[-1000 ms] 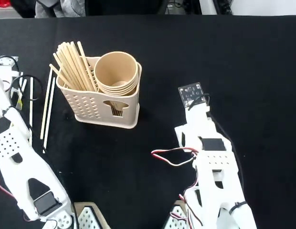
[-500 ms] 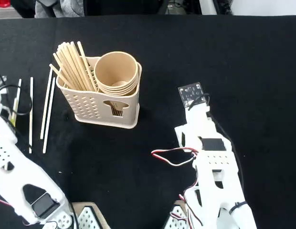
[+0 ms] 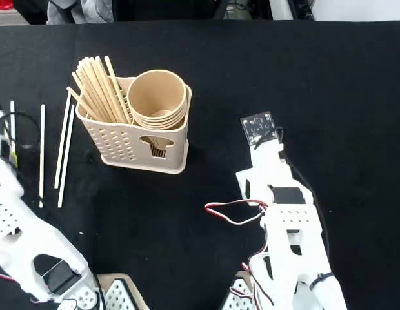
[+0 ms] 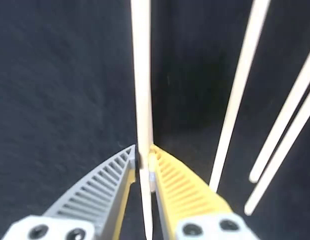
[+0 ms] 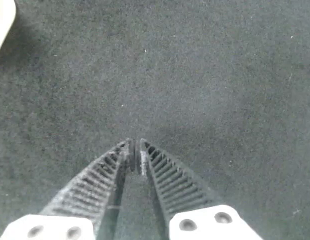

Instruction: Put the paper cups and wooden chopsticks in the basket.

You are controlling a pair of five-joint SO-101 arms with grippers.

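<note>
Gripping two wooden chopsticks [image 4: 141, 75], the left tool [image 4: 143, 165] is clenched on the pair partway along their length, the farthest out from the basket [image 3: 132, 145] of five loose sticks. The sticks lie well apart from the basket, on the side where a bundle of chopsticks [image 3: 97, 87] already stands upright; the paper cups [image 3: 157, 97] sit nested in the basket's other compartment. Three loose chopsticks [image 3: 42, 155] lie on the table [image 3: 264, 64] between the held sticks and the basket. The pick-up appears to be the step in hand, though it cannot be told whether the sticks are off the table. Their long axes run roughly parallel to the three loose sticks and to the basket's near side wall, so they point along the basket, not toward it. The next move likely calls for lifting them, carrying them across the three sticks and tipping them on end over the bundle's compartment. The right tool [image 5: 135, 152] is clenched on nothing, low over the table, well apart from the basket on its cup side.
</note>
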